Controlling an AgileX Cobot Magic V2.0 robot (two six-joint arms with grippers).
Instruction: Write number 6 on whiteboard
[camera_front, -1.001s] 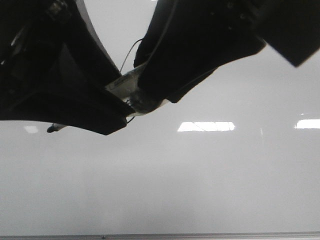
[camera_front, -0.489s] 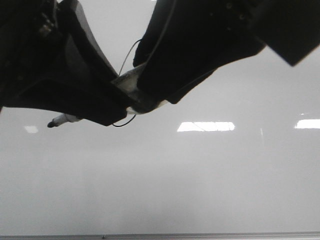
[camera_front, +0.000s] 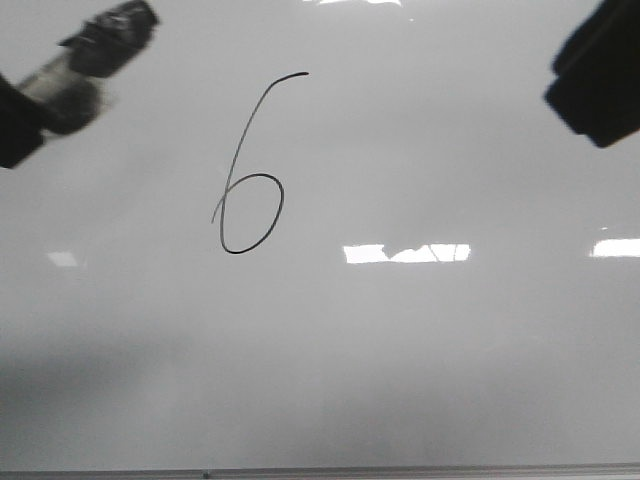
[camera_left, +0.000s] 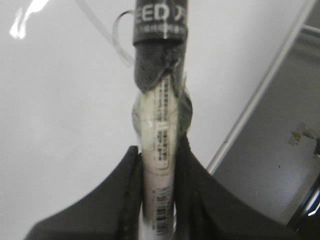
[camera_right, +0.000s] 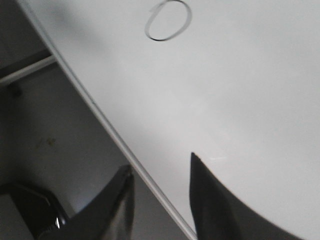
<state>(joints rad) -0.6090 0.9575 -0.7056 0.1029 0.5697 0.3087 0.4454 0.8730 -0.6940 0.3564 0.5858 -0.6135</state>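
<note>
The number 6 (camera_front: 250, 180) stands as a thin black line on the whiteboard (camera_front: 420, 350), a slanted stem ending in an oval loop. At the upper left edge of the front view, away from the 6, a blurred white marker (camera_front: 75, 80) is lifted off the board. In the left wrist view my left gripper (camera_left: 159, 150) is shut on that marker (camera_left: 160, 115). My right gripper (camera_right: 160, 164) is open and holds nothing; it hangs over the whiteboard's frame edge (camera_right: 100, 120), with the loop of the 6 (camera_right: 168, 20) farther off. A dark part of the right arm (camera_front: 600, 80) shows at the upper right.
Bright light reflections (camera_front: 405, 253) lie on the board to the right of the 6. A thin grey frame (camera_front: 400, 470) runs along the board's near edge. Beyond the frame the wrist views show a dark grey surface (camera_right: 50, 150).
Both arms have pulled away from the middle of the front view, the left one to the upper left with the marker, the right one to the upper right. The whole 6 now shows.
</note>
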